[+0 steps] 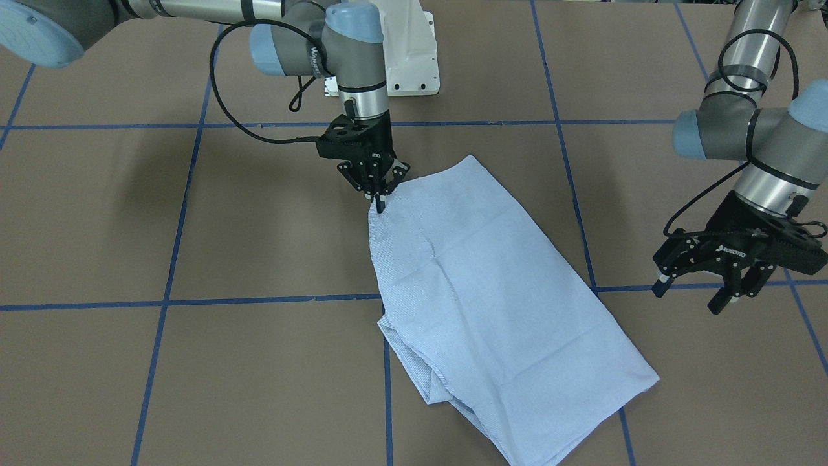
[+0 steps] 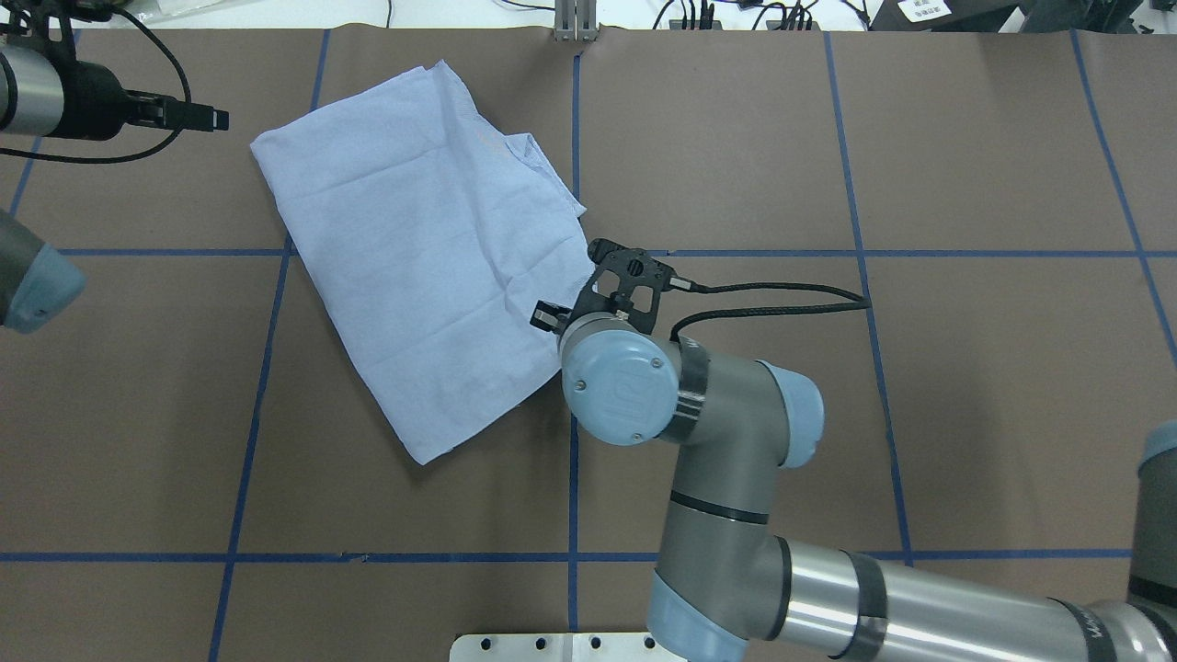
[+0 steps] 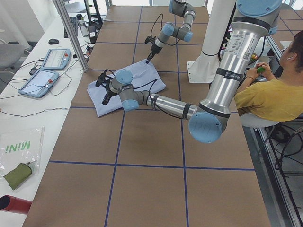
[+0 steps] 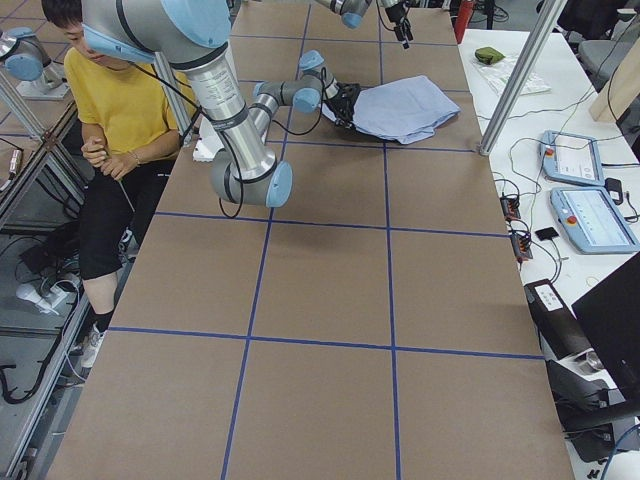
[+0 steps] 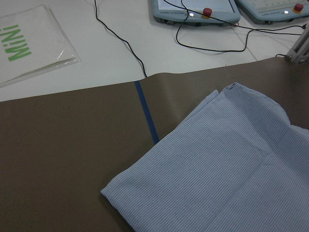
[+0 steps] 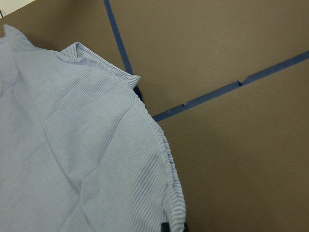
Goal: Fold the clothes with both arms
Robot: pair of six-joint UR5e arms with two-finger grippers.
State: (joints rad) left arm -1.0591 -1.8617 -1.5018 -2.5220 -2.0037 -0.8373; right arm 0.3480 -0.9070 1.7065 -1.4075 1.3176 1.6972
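Note:
The light blue striped shirt (image 1: 491,291) lies folded into a rough rectangle on the brown table, also in the overhead view (image 2: 423,257) and the side views (image 3: 142,78) (image 4: 400,105). My right gripper (image 1: 379,202) points down at the shirt's edge nearest the robot base, its fingers closed to a point on the cloth. The right wrist view shows that hem (image 6: 164,159) running down to a dark fingertip. My left gripper (image 1: 689,296) hovers open beside the shirt, clear of it; the left wrist view looks down on a shirt corner (image 5: 227,169).
The white pedestal (image 1: 411,52) stands at the robot side. Blue tape lines (image 1: 168,259) grid the table. Teach pendants (image 3: 47,71) and cables lie on the white bench past the far edge. A seated person in yellow (image 3: 270,99) is beside the table.

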